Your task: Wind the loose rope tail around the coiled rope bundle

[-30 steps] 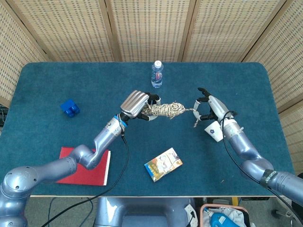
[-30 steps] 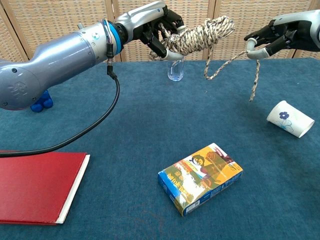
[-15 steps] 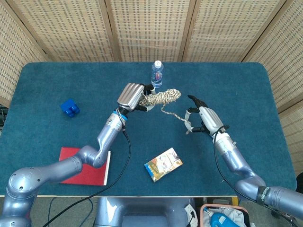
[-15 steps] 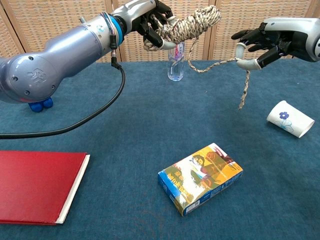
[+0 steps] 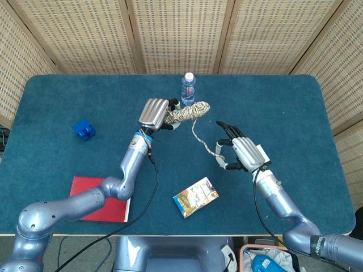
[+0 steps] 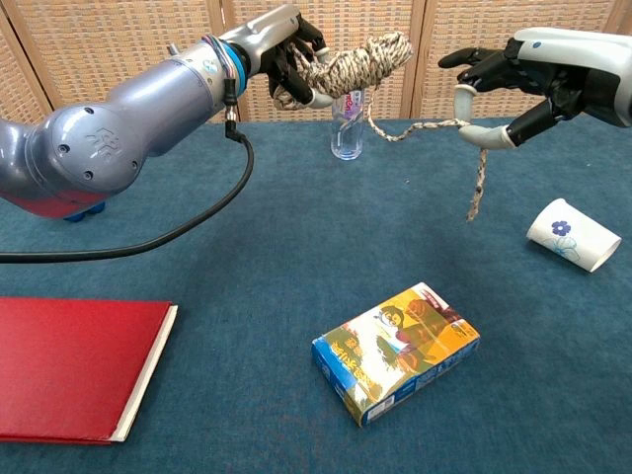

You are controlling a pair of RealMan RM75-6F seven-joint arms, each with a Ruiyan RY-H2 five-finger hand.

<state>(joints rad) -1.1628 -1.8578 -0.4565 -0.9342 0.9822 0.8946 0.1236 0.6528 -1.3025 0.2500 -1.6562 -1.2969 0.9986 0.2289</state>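
A: Where is the coiled rope bundle?

B: It is held aloft above the tabletop, clamped in the fingers of the left hand. The bundle projects from those fingers toward the right hand, and in the chest view it hangs in front of the water bottle.

A: And the loose rope tail?

B: It leaves the free end of the bundle, runs downward and outward, and reaches the right hand. In the chest view it lies across the pale fingertips of that hand, and its end dangles below them without touching the tabletop.

A: How do the right hand's fingers stand?

B: They are partly spread, and the tail is caught between two of them. The palm faces the tabletop. The two hands are well apart, joined only by the tail.

A: What lies beyond the hands?

B: Below the right fingers in the chest view, a white paper cup lies on its side. A printed carton lies flat on the tabletop, nearer the camera than either hand. A red book lies under the left forearm in the head view, and a blue block stands on the far side of the left arm from the bundle. Woven screens close the background.
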